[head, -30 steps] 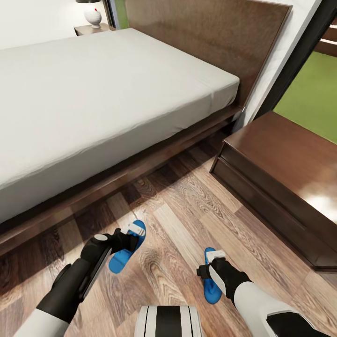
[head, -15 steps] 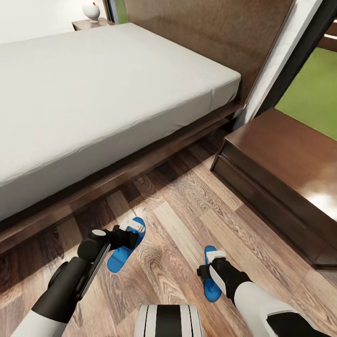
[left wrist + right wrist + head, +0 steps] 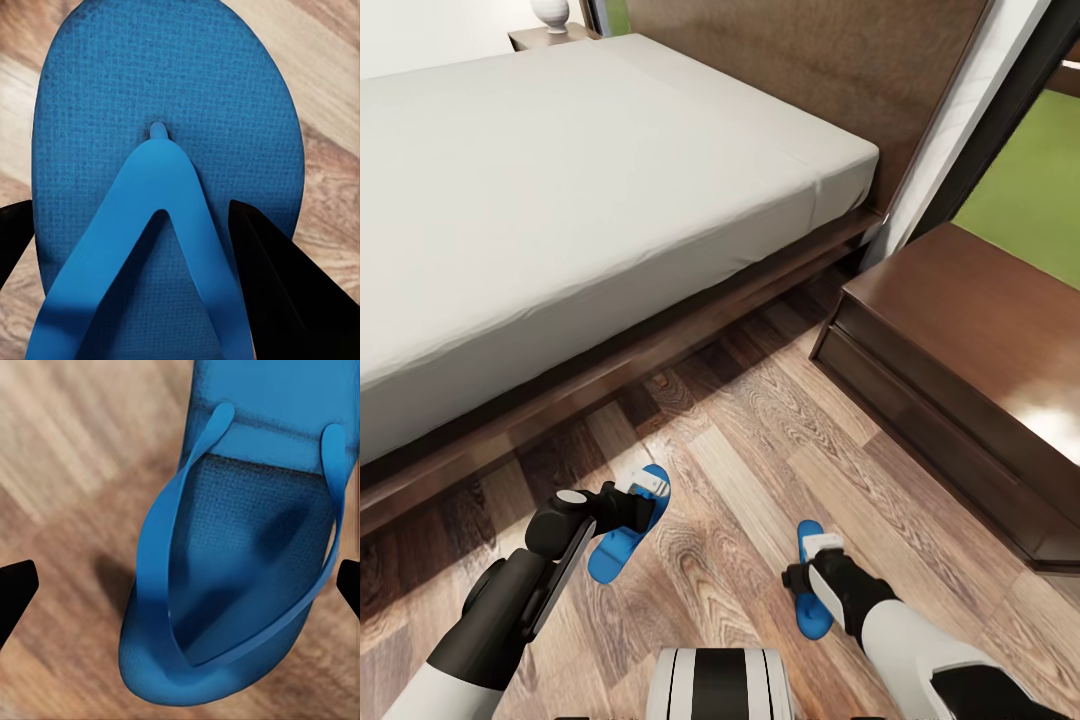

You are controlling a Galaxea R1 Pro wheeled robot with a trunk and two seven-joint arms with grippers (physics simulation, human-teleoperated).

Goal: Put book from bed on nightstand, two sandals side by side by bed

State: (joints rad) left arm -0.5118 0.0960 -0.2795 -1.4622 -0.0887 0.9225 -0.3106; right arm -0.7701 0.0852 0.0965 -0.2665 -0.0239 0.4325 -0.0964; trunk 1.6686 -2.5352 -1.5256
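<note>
Sandals: two blue flip-flops on the wood floor (image 3: 760, 470) near the bed (image 3: 560, 200), well apart from each other.
Left gripper (image 3: 645, 497): closed on the left sandal (image 3: 622, 530), one finger at its edge and the other over the sole by the strap; holding it.
Right gripper (image 3: 815, 560): released, its fingers outside both edges of the right sandal (image 3: 812, 600) below it.
Handling: I judge them light, soft and bendable, so they can flop when lifted.
Hold: pinch across the sole near the strap (image 3: 161, 217), or the strap itself.
Nightstand (image 3: 970, 370): beyond the right gripper.
</note>
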